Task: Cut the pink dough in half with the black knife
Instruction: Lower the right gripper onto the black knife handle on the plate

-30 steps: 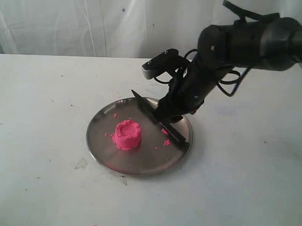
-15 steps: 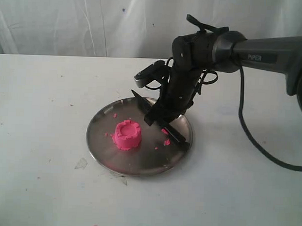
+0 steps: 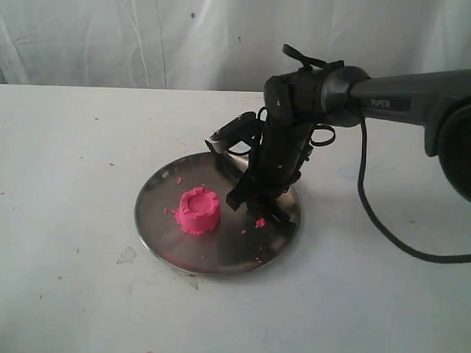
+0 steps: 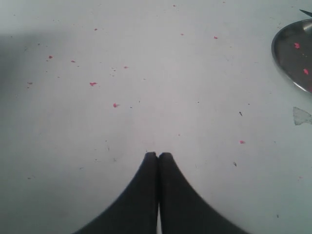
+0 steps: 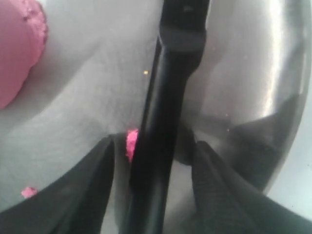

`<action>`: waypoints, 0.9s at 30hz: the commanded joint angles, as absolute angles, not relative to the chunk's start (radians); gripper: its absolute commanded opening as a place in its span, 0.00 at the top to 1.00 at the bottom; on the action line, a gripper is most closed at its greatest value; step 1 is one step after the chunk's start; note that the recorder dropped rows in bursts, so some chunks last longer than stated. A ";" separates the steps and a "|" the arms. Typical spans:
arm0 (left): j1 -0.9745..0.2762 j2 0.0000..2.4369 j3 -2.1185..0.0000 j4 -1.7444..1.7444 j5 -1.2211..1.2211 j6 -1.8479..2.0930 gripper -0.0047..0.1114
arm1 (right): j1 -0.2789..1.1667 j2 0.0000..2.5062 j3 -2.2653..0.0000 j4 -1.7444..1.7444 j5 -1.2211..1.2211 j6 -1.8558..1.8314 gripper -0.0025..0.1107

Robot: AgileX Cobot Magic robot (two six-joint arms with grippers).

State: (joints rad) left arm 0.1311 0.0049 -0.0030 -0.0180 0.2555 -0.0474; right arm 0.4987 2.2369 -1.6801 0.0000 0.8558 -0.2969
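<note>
The left claw (image 4: 157,158) is pressed together and empty, hovering over bare bench (image 3: 66,140) scattered with pink crumbs, with only the rim of the steel plate (image 4: 292,53) at the frame's edge; the exterior view does not show it at all. On the steel plate (image 3: 160,232), near the bench's middle, the pink dough (image 3: 199,210) stands as one uncut round mound, so the cut itself is not yet begun. To its right lies the black knife (image 3: 274,213) across the plate's right side. The right claw (image 5: 152,161) is spread, its fingers straddling the knife's handle (image 5: 161,146) but apparently not yet clamping it. I judge that gripping, lifting and slicing all remain. In the exterior view the arm hides most of the knife, and whether the fingers touch the handle cannot be told.
</note>
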 commanded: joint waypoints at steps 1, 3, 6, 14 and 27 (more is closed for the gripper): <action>0.127 0.000 0.000 -0.021 0.255 -0.046 0.96 | 0.498 2.241 -1.685 0.000 0.854 -0.291 0.61; 0.127 0.000 0.000 -0.021 0.255 -0.046 0.96 | 0.498 2.241 -1.685 0.000 0.851 -0.291 0.74; 0.127 0.000 0.000 -0.021 0.255 -0.046 0.96 | 0.498 2.235 -1.685 -0.009 0.869 -0.288 0.91; 0.127 0.000 0.000 -0.021 0.255 -0.046 0.96 | 0.498 2.099 -1.685 0.026 1.152 -0.178 0.98; 0.127 0.000 0.000 -0.021 0.255 -0.046 0.96 | 0.500 2.098 -1.545 0.133 1.221 -0.266 0.98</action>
